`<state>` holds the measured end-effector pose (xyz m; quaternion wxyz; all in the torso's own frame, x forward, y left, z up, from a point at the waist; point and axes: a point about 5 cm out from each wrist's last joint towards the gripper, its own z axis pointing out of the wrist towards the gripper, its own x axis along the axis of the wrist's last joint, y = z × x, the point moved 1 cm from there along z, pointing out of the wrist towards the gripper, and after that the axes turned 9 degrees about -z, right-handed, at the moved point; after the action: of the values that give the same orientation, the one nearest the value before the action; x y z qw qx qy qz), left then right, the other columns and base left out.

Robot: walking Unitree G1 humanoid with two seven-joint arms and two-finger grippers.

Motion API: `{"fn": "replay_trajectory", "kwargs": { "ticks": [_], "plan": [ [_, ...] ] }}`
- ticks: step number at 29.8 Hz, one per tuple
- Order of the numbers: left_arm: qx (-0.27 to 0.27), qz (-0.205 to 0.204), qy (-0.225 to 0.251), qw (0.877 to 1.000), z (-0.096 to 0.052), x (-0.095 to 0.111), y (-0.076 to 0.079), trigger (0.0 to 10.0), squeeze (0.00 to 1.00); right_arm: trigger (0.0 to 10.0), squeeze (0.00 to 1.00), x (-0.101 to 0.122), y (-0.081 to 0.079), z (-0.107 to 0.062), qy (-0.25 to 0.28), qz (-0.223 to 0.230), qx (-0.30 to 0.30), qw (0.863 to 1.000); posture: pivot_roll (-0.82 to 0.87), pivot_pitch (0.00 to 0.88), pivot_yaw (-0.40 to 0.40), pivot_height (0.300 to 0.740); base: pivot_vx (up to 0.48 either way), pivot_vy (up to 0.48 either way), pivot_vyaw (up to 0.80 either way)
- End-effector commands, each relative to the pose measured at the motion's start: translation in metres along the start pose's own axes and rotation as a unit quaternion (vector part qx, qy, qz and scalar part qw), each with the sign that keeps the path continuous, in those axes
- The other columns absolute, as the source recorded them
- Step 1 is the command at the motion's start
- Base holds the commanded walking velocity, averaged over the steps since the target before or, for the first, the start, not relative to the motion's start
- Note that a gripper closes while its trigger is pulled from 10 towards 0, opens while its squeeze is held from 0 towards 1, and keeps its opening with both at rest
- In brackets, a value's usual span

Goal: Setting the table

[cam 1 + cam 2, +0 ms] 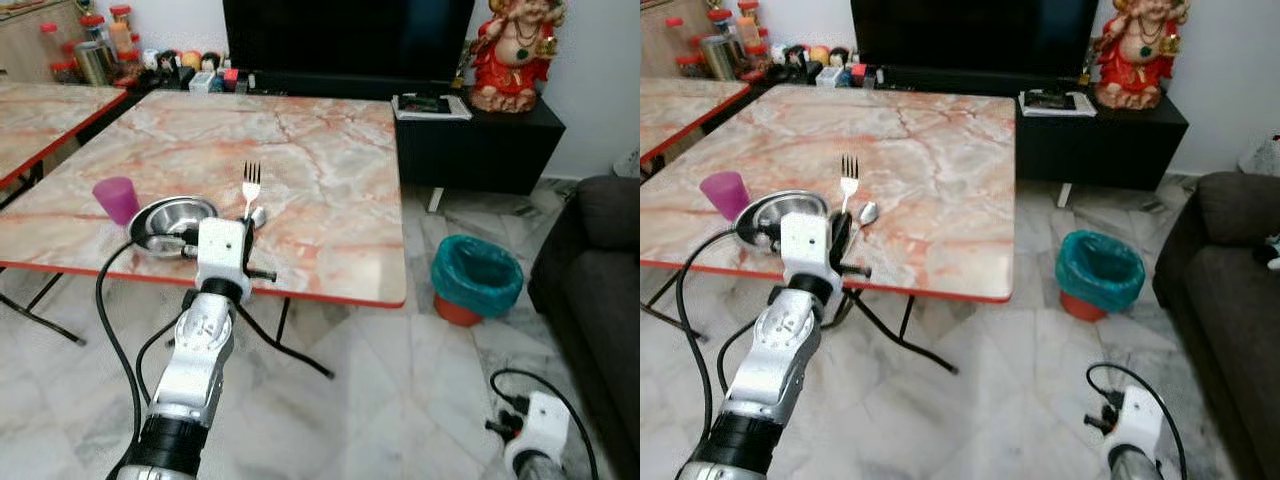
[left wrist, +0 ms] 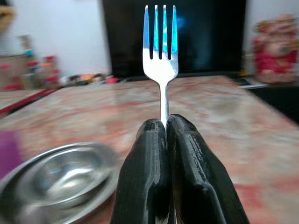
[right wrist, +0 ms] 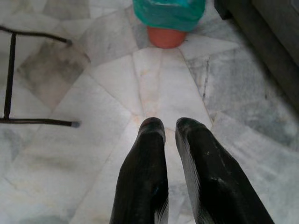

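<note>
A marble-patterned bench (image 1: pixel 330 150) with a red edge stands before the robot. Near its front left edge, from left to right, sit a purple cup (image 1: pixel 117 198), a shiny steel bowl (image 1: pixel 172 219) and a spoon (image 1: pixel 866 213) lying flat just right of the bowl. The cup's inside cannot be seen; the bowl looks empty in the left wrist view.

The left tool (image 2: pixel 166 135) hovers over the bench just beside the bowl, its two black fingers pressed tightly on the handle of a fork (image 2: pixel 161 44), which stands upright with its tines pointing up. The step in hand appears to be placing the fork beside the bowl. The next move likely calls for lowering the fork flat onto the bench near the spoon, then opening the fingers without knocking the bowl.

To the right, on the tiled floor, stands a bin (image 1: pixel 477 278) lined with a teal bag; its contents are not visible. The right tool (image 3: pixel 170 128) hangs idle above the floor, fingers a narrow gap apart, holding nothing.
</note>
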<state>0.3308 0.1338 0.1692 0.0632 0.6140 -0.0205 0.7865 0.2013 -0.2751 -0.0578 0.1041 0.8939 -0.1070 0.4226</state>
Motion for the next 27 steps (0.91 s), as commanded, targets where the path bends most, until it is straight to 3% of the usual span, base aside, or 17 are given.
{"fn": "replay_trajectory", "kwargs": {
  "ticks": [1,11,20,27],
  "plan": [
    [0.013,0.005,0.001,1.0,0.001,0.005,-0.01,10.0,0.0,10.0,0.0,0.002,-0.005,0.002,-0.001,0.017,0.002,1.0,0.05,0.043,-0.022,0.74,0.341,0.0,0.0],
    [0.016,-0.002,0.018,1.0,0.007,0.017,-0.009,10.0,0.0,10.0,0.0,-0.004,-0.008,0.001,-0.019,0.012,0.006,1.0,0.05,0.043,-0.023,0.74,0.343,0.0,0.0],
    [0.011,-0.006,0.024,1.0,0.009,0.022,-0.007,10.0,0.0,10.0,0.0,-0.023,-0.003,-0.007,-0.047,0.014,0.004,0.999,0.06,0.043,-0.023,0.74,0.342,0.0,0.0],
    [0.009,-0.012,0.029,0.999,0.011,0.027,-0.006,10.0,0.0,10.0,0.0,-0.035,-0.009,-0.01,-0.064,0.014,0.004,0.998,0.06,0.042,-0.023,0.74,0.347,0.0,0.0]
  ]
}}
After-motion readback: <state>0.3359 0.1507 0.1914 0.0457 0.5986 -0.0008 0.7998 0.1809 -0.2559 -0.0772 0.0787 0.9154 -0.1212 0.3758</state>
